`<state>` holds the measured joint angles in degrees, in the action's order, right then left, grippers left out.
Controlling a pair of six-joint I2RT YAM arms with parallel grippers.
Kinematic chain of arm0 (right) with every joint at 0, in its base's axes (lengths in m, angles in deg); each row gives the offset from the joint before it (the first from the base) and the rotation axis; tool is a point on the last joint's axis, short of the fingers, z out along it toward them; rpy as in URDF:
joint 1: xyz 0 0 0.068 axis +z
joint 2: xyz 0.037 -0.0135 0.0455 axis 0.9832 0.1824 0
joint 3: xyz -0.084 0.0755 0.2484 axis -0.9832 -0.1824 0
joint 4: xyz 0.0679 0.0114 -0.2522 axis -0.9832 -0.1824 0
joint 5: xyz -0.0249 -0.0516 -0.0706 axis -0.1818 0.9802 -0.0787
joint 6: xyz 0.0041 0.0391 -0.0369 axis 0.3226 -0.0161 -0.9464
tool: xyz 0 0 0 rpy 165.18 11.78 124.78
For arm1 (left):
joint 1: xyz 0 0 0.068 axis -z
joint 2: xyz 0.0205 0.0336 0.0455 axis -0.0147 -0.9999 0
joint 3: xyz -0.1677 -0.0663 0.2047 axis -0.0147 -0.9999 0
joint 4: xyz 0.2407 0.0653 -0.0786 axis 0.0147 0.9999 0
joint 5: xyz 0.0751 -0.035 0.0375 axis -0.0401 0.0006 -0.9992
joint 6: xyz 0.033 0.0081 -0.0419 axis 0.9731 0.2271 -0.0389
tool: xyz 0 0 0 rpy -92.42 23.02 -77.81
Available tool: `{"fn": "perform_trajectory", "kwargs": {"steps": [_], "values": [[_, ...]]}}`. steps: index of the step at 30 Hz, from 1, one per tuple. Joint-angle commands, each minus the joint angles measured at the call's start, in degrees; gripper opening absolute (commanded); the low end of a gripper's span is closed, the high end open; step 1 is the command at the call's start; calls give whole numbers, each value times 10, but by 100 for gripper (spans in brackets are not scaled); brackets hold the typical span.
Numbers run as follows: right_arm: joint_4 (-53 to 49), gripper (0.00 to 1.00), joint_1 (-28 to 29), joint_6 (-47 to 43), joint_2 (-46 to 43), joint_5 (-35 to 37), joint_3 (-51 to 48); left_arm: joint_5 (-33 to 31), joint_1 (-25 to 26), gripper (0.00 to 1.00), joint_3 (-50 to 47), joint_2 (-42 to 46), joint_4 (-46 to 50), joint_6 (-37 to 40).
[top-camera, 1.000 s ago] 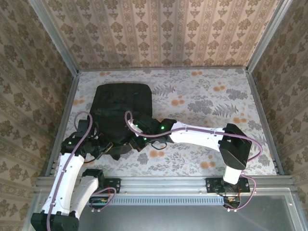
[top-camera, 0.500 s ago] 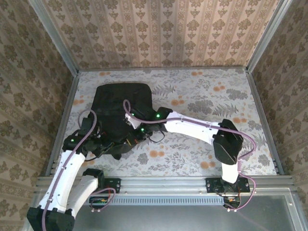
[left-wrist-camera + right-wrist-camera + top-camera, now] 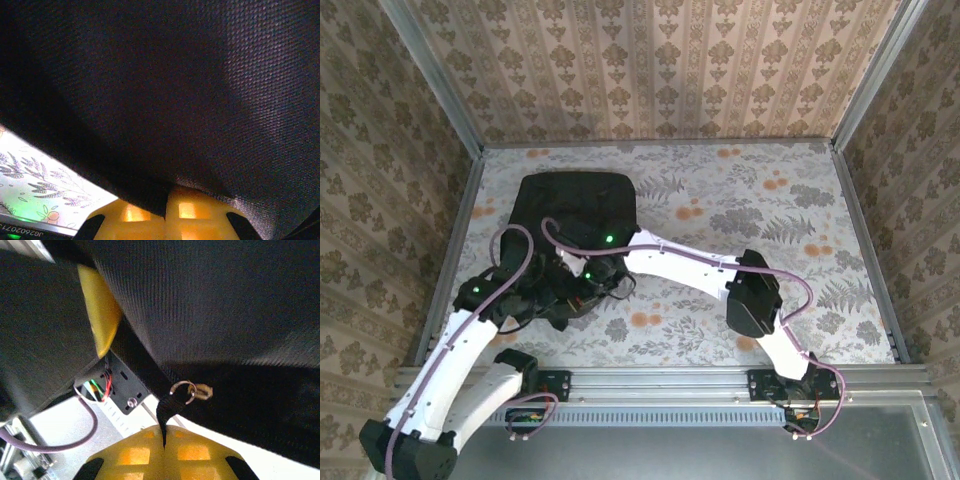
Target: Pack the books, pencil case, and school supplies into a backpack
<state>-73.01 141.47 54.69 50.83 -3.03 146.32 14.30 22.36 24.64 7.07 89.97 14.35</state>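
Observation:
The black backpack [image 3: 572, 205] lies flat at the table's left. Both grippers sit at its near edge. My left gripper [image 3: 546, 294] is shut on a fold of the backpack's black fabric [image 3: 175, 75], which runs down between its yellow fingertips [image 3: 166, 192]. My right gripper [image 3: 583, 283] is shut on the black zip pull [image 3: 167, 409]. The pull hangs from a small metal ring [image 3: 184, 389] on the backpack [image 3: 225, 300]. A yellow finger of the left gripper [image 3: 100, 310] shows close by in the right wrist view. The books, pencil case and school supplies are hidden.
The flowered tabletop [image 3: 750, 210] stretches right of the backpack. Metal rails [image 3: 660, 380] and wallpapered walls [image 3: 660, 70] bound it. The right arm [image 3: 690, 270] reaches across the middle, and purple cables [image 3: 520, 235] loop over the backpack's near end.
My right gripper has travelled left along the backpack's near edge with the zip pull. The right arm's elbow swung left after it. My left gripper shifted slightly right, still gripping fabric.

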Motion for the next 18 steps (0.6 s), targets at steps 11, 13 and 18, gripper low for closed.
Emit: {"fn": "perform_trajectory", "kwargs": {"steps": [11,13,18], "values": [[377,67,-110,169,-283,-1,-383,25,-1,0,-36,-21,-80,3],[445,68,-136,228,-299,9,-423,34,2,0,-38,-20,-90,5],[449,70,-149,287,-252,54,-404,36,14,0,-30,-29,-95,6]]}}
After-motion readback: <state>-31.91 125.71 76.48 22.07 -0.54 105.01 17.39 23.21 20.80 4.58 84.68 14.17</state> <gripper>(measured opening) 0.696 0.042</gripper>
